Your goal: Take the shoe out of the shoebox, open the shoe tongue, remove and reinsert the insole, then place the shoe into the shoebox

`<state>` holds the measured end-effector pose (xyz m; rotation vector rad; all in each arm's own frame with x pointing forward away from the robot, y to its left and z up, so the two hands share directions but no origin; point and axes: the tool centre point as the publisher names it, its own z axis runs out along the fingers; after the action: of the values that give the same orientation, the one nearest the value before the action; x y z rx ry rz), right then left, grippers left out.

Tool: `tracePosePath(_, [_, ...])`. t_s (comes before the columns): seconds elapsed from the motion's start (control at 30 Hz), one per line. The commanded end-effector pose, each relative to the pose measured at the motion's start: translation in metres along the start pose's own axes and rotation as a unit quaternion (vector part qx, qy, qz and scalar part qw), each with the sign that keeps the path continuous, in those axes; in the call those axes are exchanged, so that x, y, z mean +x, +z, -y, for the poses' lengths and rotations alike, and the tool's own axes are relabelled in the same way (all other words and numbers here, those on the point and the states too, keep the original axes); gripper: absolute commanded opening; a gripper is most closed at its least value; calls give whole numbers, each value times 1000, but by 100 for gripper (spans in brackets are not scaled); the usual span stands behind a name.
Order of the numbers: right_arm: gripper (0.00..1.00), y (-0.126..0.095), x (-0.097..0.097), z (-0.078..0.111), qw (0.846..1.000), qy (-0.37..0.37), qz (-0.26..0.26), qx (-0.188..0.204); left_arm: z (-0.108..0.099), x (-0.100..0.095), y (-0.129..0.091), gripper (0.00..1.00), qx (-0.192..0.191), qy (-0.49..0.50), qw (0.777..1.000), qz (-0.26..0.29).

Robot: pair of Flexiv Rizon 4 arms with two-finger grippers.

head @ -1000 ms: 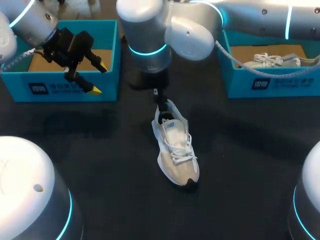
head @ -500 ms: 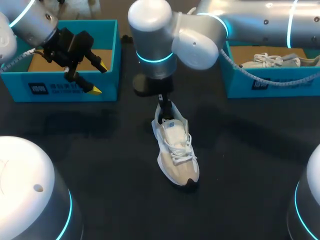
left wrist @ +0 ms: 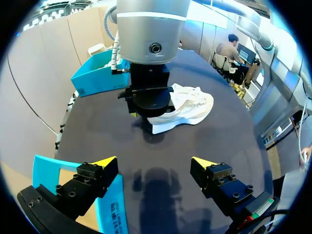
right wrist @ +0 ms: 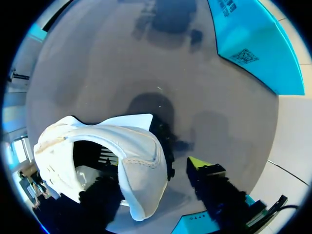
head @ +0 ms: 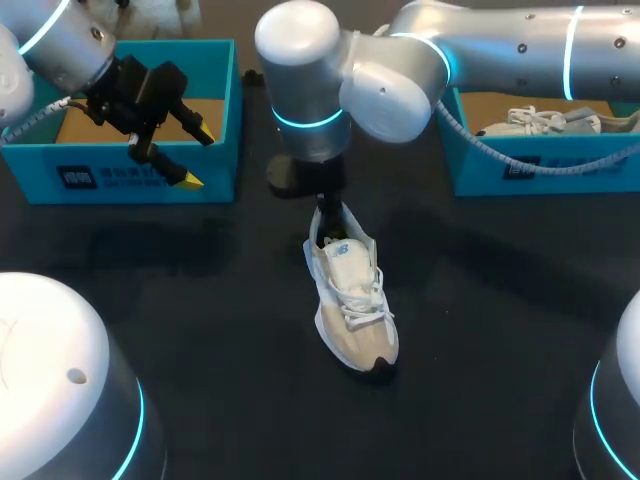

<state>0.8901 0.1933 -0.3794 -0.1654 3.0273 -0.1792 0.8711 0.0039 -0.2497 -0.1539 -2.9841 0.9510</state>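
A white and beige shoe point(head: 352, 300) lies upright on the dark table, toe toward me; it also shows in the left wrist view point(left wrist: 187, 103). My right arm reaches past the middle and its gripper point(head: 325, 212) stands over the heel. In the right wrist view the gripper point(right wrist: 153, 168) straddles the heel collar point(right wrist: 139, 146), one finger inside the shoe and the yellow-tipped finger point(right wrist: 201, 164) outside, a little apart from it. My left gripper point(head: 197, 157) hangs open and empty over the front wall of the left shoebox point(head: 140, 178), its own view showing the wide gap point(left wrist: 153, 163).
The blue shoebox at the right point(head: 545, 165) holds a second white shoe point(head: 535, 120). The left box shows a bare cardboard floor point(head: 85, 125). Two white arm bases point(head: 50, 380) fill the near corners. Dark tabletop lies around the shoe.
My right arm has come down, so its gripper now sits at the shoe's heel with the fingers drawn closer together. The left arm and the shoe have stayed put.
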Motion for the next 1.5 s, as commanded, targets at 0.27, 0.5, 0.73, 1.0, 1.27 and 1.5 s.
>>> tracePosePath(0.27, [3,7,-1,-2,1000,7,-8,4,0,0,0,100,-1,0,1000,-1])
tracePosePath(0.5, [0,7,-2,-2,1000,27,-8,12,0,0,0,100,-1,0,1000,-1])
tracePosePath(0.73, [0,-20,-7,3,999,50,-8,19,0,0,0,100,-1,0,1000,-1])
tracePosePath(1.0, [0,-76,-10,13,997,65,-27,16,0,0,0,100,-1,0,1000,-1])
tracePosePath(1.27, [0,-132,-5,21,997,73,-29,18,0,0,0,100,-1,0,1000,-1])
tracePosePath(1.5, [0,-170,-1,32,996,81,-19,13,0,0,0,100,-1,0,1000,-1])
